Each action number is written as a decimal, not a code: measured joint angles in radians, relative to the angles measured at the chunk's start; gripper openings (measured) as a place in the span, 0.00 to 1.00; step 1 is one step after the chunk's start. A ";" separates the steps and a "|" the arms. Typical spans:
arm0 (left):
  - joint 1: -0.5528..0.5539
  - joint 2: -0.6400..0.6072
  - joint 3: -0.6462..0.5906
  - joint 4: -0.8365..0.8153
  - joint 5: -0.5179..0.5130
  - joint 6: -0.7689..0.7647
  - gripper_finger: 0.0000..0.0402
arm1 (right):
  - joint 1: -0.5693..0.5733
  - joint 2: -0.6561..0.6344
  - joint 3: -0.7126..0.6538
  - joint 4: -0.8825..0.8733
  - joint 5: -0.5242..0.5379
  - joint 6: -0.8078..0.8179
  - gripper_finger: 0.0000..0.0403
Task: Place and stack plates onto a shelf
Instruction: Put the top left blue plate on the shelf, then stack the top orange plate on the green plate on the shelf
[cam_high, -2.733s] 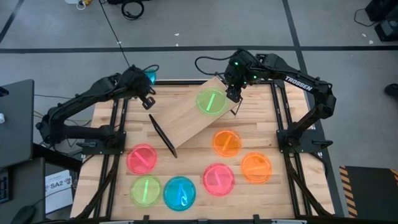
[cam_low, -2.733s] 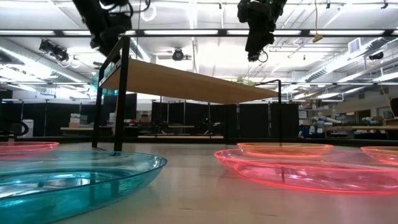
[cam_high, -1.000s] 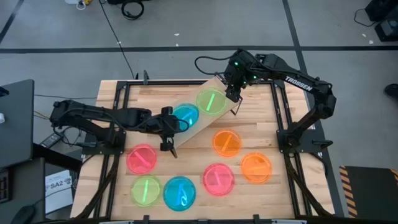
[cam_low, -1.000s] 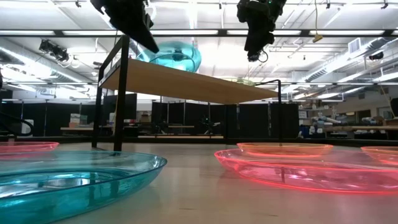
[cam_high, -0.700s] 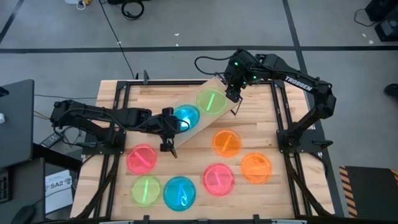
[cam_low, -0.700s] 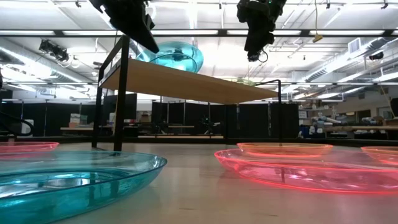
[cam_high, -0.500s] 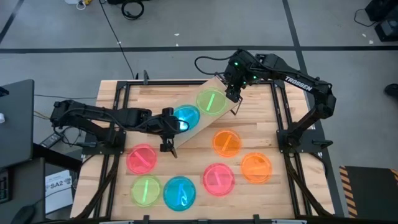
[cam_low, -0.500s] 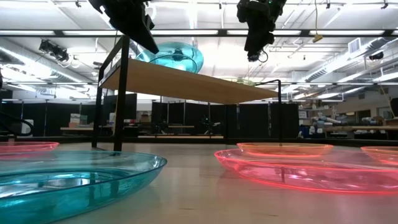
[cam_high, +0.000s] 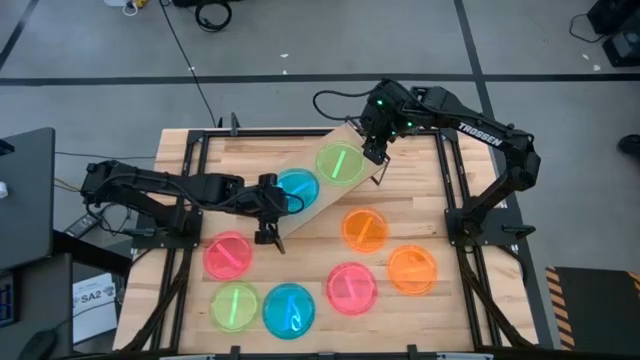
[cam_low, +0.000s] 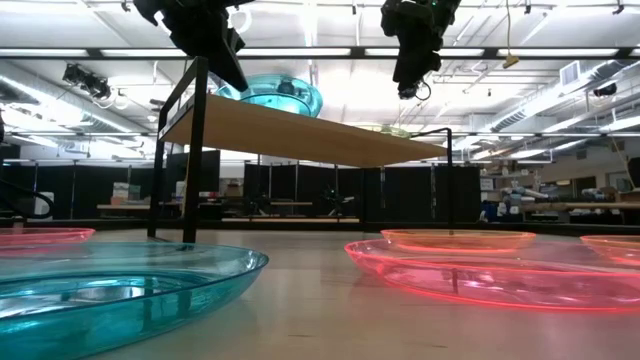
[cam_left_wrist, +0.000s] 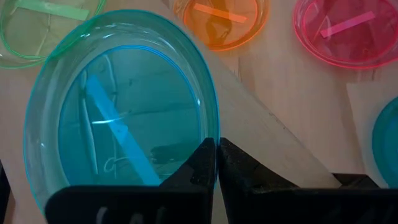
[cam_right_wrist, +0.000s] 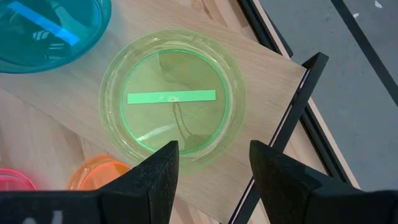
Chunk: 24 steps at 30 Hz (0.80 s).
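The shelf (cam_high: 318, 208) stands slantwise on the slatted tabletop. On its board lies a green plate (cam_high: 340, 162), and a blue plate (cam_high: 297, 187) is held over the board's left end. My left gripper (cam_high: 277, 201) is at the blue plate's rim on the table's left side, shut on it. In the left wrist view that plate (cam_left_wrist: 124, 118) fills the picture ahead of the gripper (cam_left_wrist: 216, 152). My right gripper (cam_right_wrist: 214, 180) hangs open above the green plate (cam_right_wrist: 171, 99), touching nothing. My left gripper pinches the blue plate's rim (cam_left_wrist: 212, 132) between its two fingertips, on the side toward the table's left edge. The fingers slant down from the left. The plate is tilted, one edge raised above the shelf board (cam_left_wrist: 255, 130).
Several plates lie on the tabletop nearer than the shelf: pink (cam_high: 228, 254), green (cam_high: 235, 306), blue (cam_high: 289, 309), pink (cam_high: 351, 288), orange (cam_high: 364, 229) and orange (cam_high: 412, 268). The shelf's black wire legs (cam_low: 193, 150) stand at both ends. Black rails (cam_high: 455, 180) border the table.
The blue plate, which was away from the shelf, is now held tilted over the board's left end. My left gripper has stayed at its rim.
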<state>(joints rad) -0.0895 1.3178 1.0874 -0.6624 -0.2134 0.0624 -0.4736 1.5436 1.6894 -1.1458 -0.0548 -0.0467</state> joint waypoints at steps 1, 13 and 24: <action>0.000 0.000 0.000 0.000 0.000 0.000 0.06 | 0.000 0.000 0.000 0.000 0.000 0.000 0.51; 0.000 0.000 0.000 0.000 -0.003 -0.001 0.14 | 0.000 0.000 0.000 0.000 0.000 0.000 0.51; 0.000 0.000 0.000 0.000 -0.004 -0.001 0.37 | 0.000 0.000 0.000 0.000 0.000 0.000 0.51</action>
<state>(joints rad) -0.0893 1.3174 1.0874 -0.6624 -0.2170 0.0612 -0.4736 1.5436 1.6894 -1.1458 -0.0547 -0.0467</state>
